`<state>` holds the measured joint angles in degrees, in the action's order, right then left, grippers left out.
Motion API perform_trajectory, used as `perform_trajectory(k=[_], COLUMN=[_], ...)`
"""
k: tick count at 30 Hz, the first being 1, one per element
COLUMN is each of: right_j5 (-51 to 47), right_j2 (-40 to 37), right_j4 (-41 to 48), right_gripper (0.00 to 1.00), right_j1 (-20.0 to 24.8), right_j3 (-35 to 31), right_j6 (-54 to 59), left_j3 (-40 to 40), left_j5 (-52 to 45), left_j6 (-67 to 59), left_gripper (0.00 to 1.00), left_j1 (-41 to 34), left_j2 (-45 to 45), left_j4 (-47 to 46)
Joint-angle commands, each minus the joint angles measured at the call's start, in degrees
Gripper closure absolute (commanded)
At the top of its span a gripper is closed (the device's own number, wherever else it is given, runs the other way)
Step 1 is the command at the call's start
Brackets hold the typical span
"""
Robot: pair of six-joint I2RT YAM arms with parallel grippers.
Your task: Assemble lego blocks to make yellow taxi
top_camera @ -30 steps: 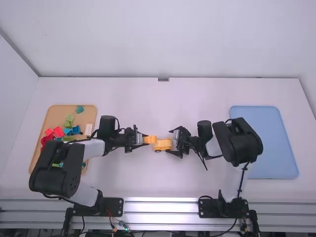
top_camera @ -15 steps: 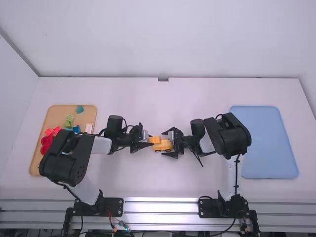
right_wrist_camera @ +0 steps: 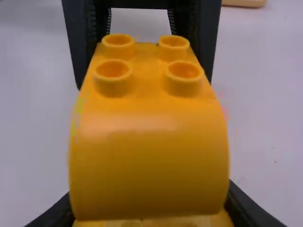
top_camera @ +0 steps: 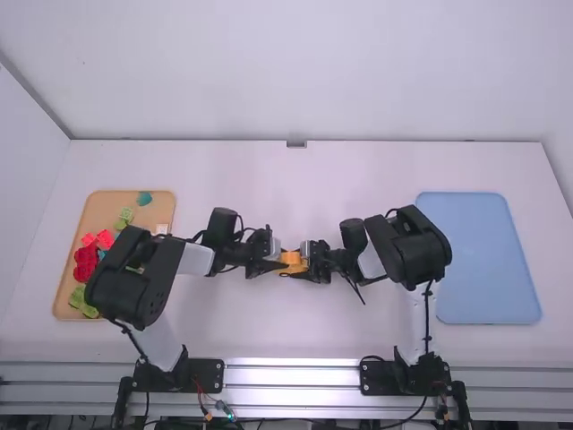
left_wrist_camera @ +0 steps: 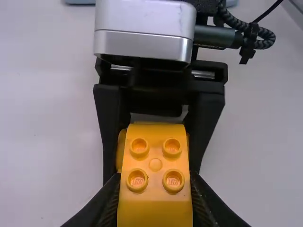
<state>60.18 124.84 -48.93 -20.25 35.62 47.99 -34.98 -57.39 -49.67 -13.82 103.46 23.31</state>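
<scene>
White table (top_camera: 295, 193), work mid-surface. My right gripper (right_wrist_camera: 149, 196) clamps the yellow base (right_wrist_camera: 177, 222), presumably bracing it against a push. Curved yellow block (right_wrist_camera: 149, 161) above it, pinched in my left gripper (left_wrist_camera: 154, 182), likely for pressing home; whether seated, cannot tell. Studs (left_wrist_camera: 139, 147): some raised lettering.

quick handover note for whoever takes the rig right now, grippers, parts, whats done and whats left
Left gripper: shut on the curved yellow block.
Right gripper: looks shut on the yellow base, which has wheels.
Parts: both between the arms, mid-table. Other coloured blocks in the tan tray; blue tray at the right.
Done: block brought together with the base; can't tell if fully seated.
Left: probably press it home, check the fit, then release.
</scene>
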Motion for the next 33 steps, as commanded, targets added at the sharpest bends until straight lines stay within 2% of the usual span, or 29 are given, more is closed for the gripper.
perform_trajectory(k=[1,8,18,24,33], right_j5=[-0.7,-0.8,-2.6,-3.0,-2.8], right_j2=[0.8,0.8,0.8,0.8,0.8], right_j4=[0.2,0.1,0.3,0.3,0.1], right_gripper=[0.56,0.55,0.55,0.56,0.55], right_j1=[0.0,0.0,0.0,0.3,0.3], right_j3=[0.3,0.3,0.3,0.3,0.4], right_j6=[0.0,-0.2,-0.2,-0.2,-0.2], left_j3=[-2.1,-4.8,-3.9,-3.0,-1.0], left_j5=[-1.7,-1.8,-1.3,6.4,9.6], left_j6=[-1.5,-1.6,-4.4,-3.7,-3.7], left_gripper=[0.88,0.92,0.98,0.98,0.98], left_j1=[-0.1,-0.9,-3.2,-3.1,-3.6], left_j2=[2.4,5.6,7.0,6.9,6.9], left_j4=[-1.0,-3.8,-6.5,-7.3,-9.4])
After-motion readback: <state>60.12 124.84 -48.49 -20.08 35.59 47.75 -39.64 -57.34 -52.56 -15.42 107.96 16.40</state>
